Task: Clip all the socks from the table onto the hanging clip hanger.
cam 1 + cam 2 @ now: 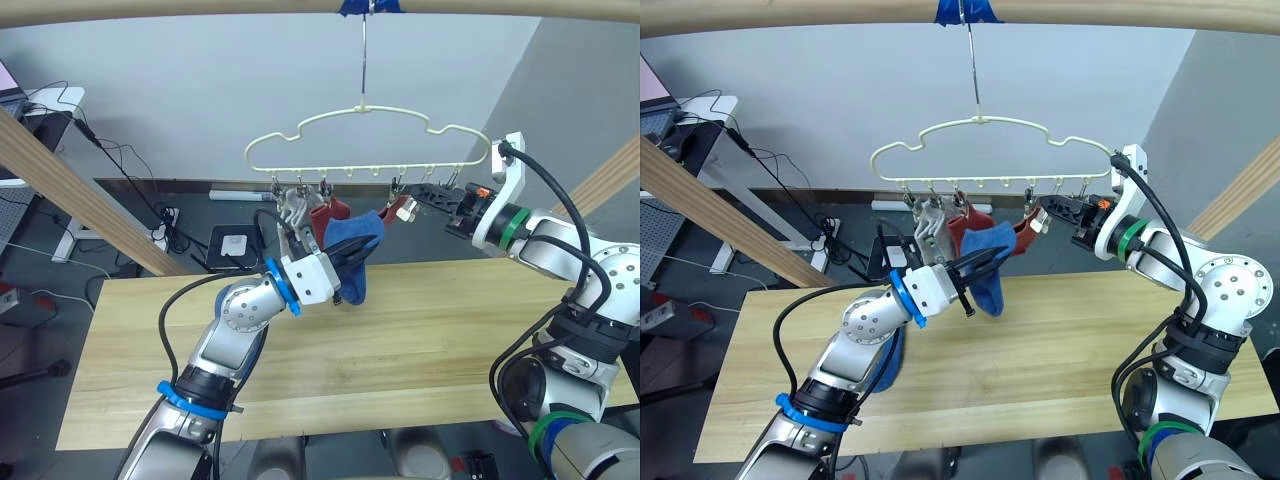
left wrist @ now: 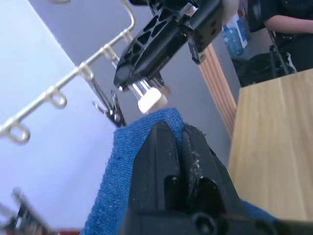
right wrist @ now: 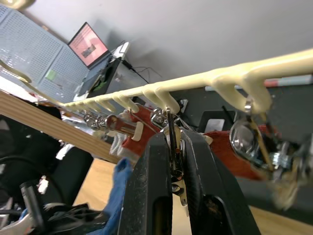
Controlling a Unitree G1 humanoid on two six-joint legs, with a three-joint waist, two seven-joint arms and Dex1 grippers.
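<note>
A: Hanger?
B: clip hanger (image 1: 367, 135), cream wire, hangs by its hook from the wooden pole (image 1: 200, 8) across the top, blue tape (image 1: 370, 6) at the hook. Row of metal clips along the lower bar, above the far edge of the table (image 1: 450, 330)

A: Left arm?
B: left gripper (image 1: 978, 268) raised over the table, fingers clenched on a blue sock (image 1: 352, 250). In the left wrist view the sock's edge (image 2: 146, 132) sits pinched between the black fingers (image 2: 161, 152), just beneath a clip with a white tip (image 2: 152, 102)

A: Right?
B: right gripper (image 1: 425, 194) reaches in from the right at clip height. Right wrist view shows its two fingers (image 3: 151, 171) squeezed around a metal clip (image 3: 172, 147) under the bar

A: Other socks?
B: rust-red sock (image 1: 325, 215) already on the hanger, hanging just behind the blue one; red fabric (image 3: 230, 152) also beside the held clip. A light grey sock (image 1: 293, 205) hangs at the left clips, touching the red one

A: Anything in the way?
B: hung socks crowd right up against the blue sock and left gripper. Slanted wooden pole (image 1: 70, 190) far left, another far right (image 1: 610, 170). Behind: grey wall, cables and power strip (image 1: 165, 215) on the floor, laptop (image 3: 90, 44), a seated person (image 2: 288, 24) past the table edge
</note>
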